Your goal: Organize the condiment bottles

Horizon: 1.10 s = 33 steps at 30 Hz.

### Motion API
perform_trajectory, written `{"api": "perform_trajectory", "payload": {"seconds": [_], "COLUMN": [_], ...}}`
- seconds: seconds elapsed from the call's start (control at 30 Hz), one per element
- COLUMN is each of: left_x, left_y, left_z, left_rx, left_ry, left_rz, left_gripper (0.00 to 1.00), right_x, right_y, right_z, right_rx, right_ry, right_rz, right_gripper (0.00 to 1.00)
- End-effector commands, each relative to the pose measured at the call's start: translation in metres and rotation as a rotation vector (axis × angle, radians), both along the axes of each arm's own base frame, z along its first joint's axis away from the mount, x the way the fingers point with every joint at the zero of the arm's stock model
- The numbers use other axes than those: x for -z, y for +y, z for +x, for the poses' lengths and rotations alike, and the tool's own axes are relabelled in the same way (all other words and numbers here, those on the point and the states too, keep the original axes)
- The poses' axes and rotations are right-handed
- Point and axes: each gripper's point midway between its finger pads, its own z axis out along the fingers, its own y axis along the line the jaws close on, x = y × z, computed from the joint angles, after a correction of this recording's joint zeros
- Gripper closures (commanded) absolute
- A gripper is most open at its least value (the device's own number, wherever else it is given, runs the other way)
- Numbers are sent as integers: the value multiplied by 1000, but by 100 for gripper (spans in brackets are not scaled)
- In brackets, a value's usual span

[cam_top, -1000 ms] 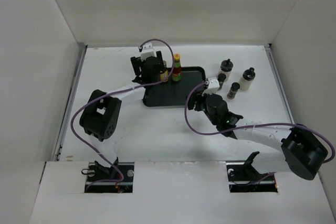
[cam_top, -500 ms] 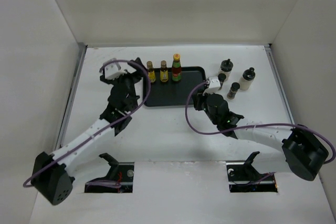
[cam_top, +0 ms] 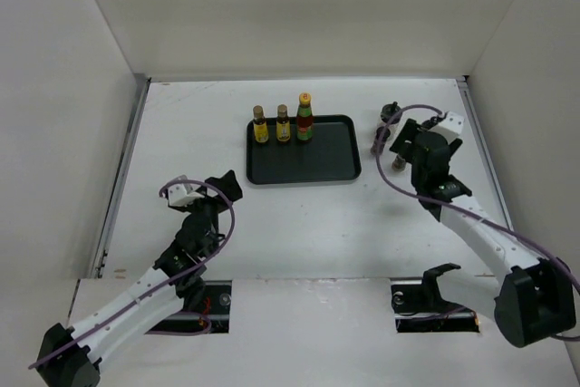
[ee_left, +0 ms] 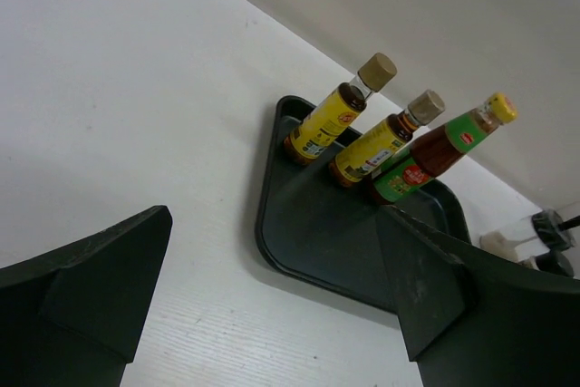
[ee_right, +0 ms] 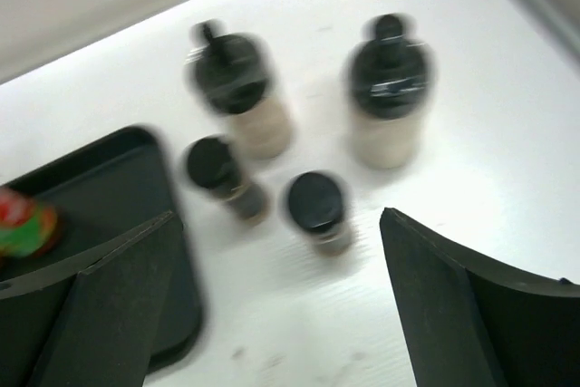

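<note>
Two yellow-labelled brown-capped bottles [cam_top: 260,124] [cam_top: 283,122] and the tall red-sauce bottle [cam_top: 305,116] stand in a row at the back of the black tray [cam_top: 308,156]. They also show in the left wrist view: the two yellow ones [ee_left: 328,121] [ee_left: 381,142] and the red one [ee_left: 435,153]. My left gripper [cam_top: 225,184] is open and empty, well short of the tray. Two dark jars [ee_right: 222,174] [ee_right: 317,206] and two cream shakers [ee_right: 240,88] [ee_right: 390,88] stand right of the tray. My right gripper [cam_top: 399,147] is open above the jars, hiding one shaker from the top view.
The tray's front half [ee_left: 308,242] is bare. The tray's right edge [ee_right: 100,178] lies close to the left jar. White walls enclose the table on three sides.
My left arm has drawn back from the tray's rear left to the near left. My right arm has swung from the tray's right edge to over the jars and shakers.
</note>
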Motion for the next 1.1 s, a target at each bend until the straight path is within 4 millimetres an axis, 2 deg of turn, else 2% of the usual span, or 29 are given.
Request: {"api": "perform_trajectory", "payload": {"seconds": [0.0, 0.2, 0.37, 0.5, 0.57, 0.63, 0.7, 0.77, 0.83, 0.9, 1.07], "left_x": [5, 10, 13, 17, 18, 17, 16, 15, 14, 19, 26], "left_y": [-2, -7, -8, -6, -7, -5, -2, 0, 4, 16, 26], "left_z": [0, 7, 9, 12, 12, 12, 12, 12, 11, 12, 12], "left_rx": [20, 52, 66, 55, 62, 55, 46, 41, 22, -34, -78], "left_ry": [-9, 12, 15, 23, 27, 21, 15, 10, 3, 7, 26], "left_rz": [-54, -34, -34, -30, -27, -31, -33, -37, -40, -43, -40], "left_gripper": [0, 0, 0, 0, 0, 0, 0, 0, 0, 0, 0], "right_x": [2, 30, 52, 57, 59, 58, 50, 36, 24, 15, -20], "right_y": [-28, -22, -12, -15, -17, -25, -23, -9, 17, 45, 170], "right_z": [6, 35, 46, 54, 55, 52, 43, 27, 10, 2, -5], "right_rx": [63, -28, -70, -50, -33, 6, 24, 8, -54, -125, -417], "right_ry": [75, 173, 228, 228, 229, 226, 198, 156, 123, 102, 24], "right_rz": [2, 67, 76, 78, 68, 51, 36, 14, -3, 14, 74], "right_gripper": [2, 7, 15, 34, 46, 63, 67, 67, 67, 67, 66]}}
